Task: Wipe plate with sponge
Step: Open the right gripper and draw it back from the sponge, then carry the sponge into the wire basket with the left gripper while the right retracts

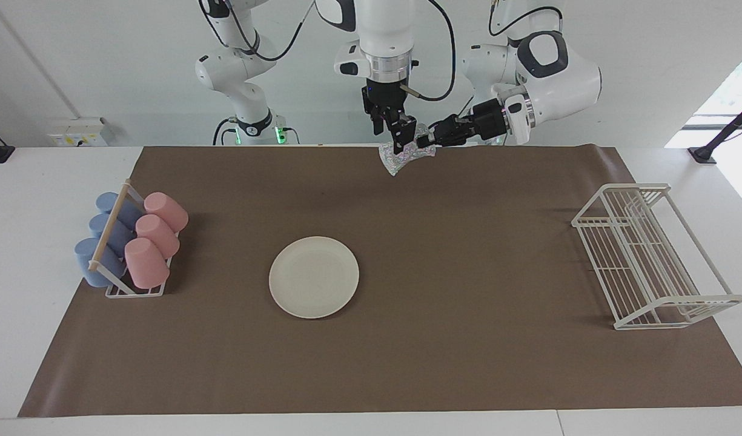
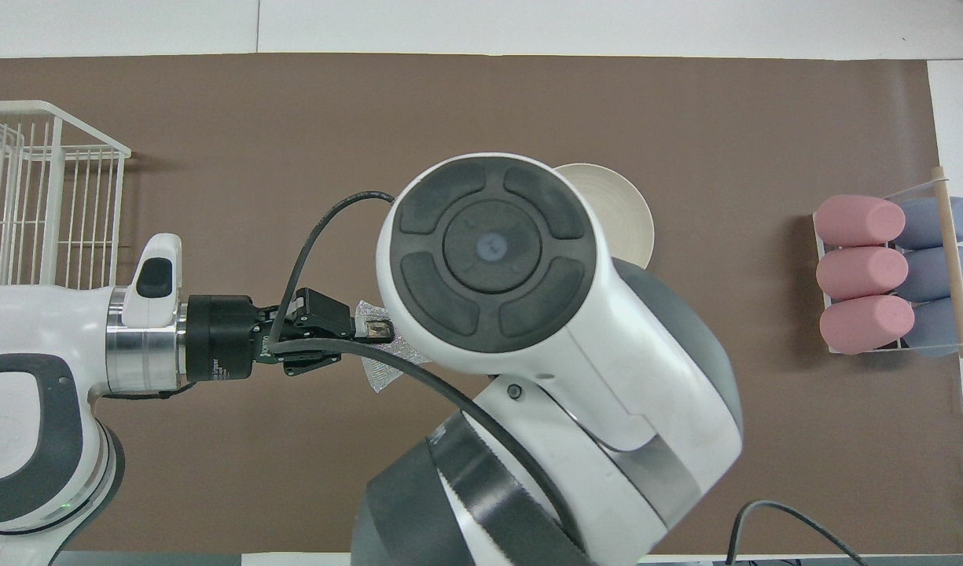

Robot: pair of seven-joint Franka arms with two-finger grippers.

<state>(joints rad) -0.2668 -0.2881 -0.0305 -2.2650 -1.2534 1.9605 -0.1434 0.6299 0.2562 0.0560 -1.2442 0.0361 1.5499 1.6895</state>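
Observation:
The silvery, crinkly sponge (image 1: pixel 401 160) hangs in the air over the middle of the brown mat. My left gripper (image 1: pixel 424 142) reaches in sideways and is shut on one end of it. My right gripper (image 1: pixel 400 145) points straight down and is at the sponge's top, touching it. In the overhead view the left gripper (image 2: pixel 375 330) holds the sponge (image 2: pixel 383 377), and the right arm hides its own gripper. The cream-white plate (image 1: pixel 314 277) lies flat on the mat, farther from the robots than the sponge; the right arm partly covers it in the overhead view (image 2: pixel 630 220).
A small rack with pink and blue cups (image 1: pixel 134 242) stands at the right arm's end of the mat (image 2: pixel 890 275). A white wire dish rack (image 1: pixel 649 254) stands at the left arm's end (image 2: pixel 41 196). The brown mat (image 1: pixel 467 339) covers most of the table.

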